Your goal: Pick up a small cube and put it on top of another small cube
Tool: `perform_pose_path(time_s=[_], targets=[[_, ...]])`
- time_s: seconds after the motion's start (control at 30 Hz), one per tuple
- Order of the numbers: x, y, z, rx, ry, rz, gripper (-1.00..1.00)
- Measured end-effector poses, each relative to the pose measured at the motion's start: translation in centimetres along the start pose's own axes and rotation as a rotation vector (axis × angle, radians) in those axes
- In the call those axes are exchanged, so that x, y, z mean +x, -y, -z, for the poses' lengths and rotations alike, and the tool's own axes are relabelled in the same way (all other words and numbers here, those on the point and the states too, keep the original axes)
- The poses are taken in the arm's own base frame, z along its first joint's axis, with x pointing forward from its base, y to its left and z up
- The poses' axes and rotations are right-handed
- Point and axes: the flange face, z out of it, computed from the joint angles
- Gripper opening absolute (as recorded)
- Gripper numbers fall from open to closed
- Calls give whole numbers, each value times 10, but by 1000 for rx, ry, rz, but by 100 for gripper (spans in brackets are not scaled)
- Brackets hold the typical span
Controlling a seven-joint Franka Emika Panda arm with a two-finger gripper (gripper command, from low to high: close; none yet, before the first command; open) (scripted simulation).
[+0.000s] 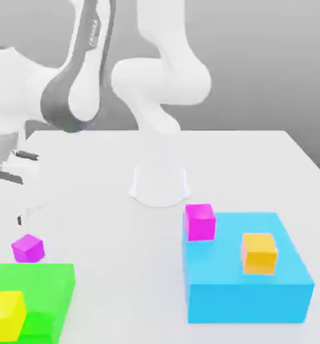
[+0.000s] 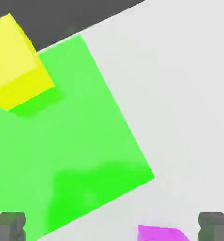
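The small purple-magenta cube [image 1: 28,248] lies on the white table [image 1: 109,222], just behind the green block [image 1: 31,285]. My hand [image 1: 13,171] hangs above it at the exterior view's left edge. In the hand view my gripper [image 2: 112,228] is open, its dark fingertips [image 2: 8,226] far apart. The purple cube [image 2: 160,233] peeks in below, between the fingers and nearer one of them, not touched. The small orange cube [image 1: 259,252] sits on top of the big blue block [image 1: 247,285] at the exterior view's right.
A pinker, slightly larger magenta cube [image 1: 200,222] rests on the blue block's far left corner. A yellow cube [image 1: 5,314] [image 2: 15,61] stands on the green block [image 2: 76,150]. The robot's white base [image 1: 159,185] stands mid-table.
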Motion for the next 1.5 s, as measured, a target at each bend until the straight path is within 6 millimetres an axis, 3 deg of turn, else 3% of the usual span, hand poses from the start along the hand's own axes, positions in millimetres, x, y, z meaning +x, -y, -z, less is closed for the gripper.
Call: perform_pose_path(time_s=[0.07,0.23,0.27,0.5,0.7,0.73,0.8,0.9,1.03,1.13,1.27,1.33,1.4,1.43,1.5], targets=[[-3,-19,-28,-31,24,-16,0],[-5,-27,-82,-42,30,-20,0],[-6,-27,-90,-42,32,-21,-100],[-6,-27,-90,-42,33,-21,-100],[-5,-23,-35,-40,34,-18,-100],[-12,-5,-27,-34,39,9,-100],[-40,47,-11,-20,51,100,-100],[-109,127,14,-6,69,269,-100],[-211,195,53,-1,81,450,-100],[-287,222,84,-7,78,560,-100],[-388,230,115,-20,60,701,-100],[-413,229,102,-25,51,736,-100],[-421,226,76,-26,49,747,-100],[-423,225,68,-25,49,749,100],[-423,225,68,-25,49,749,100]])
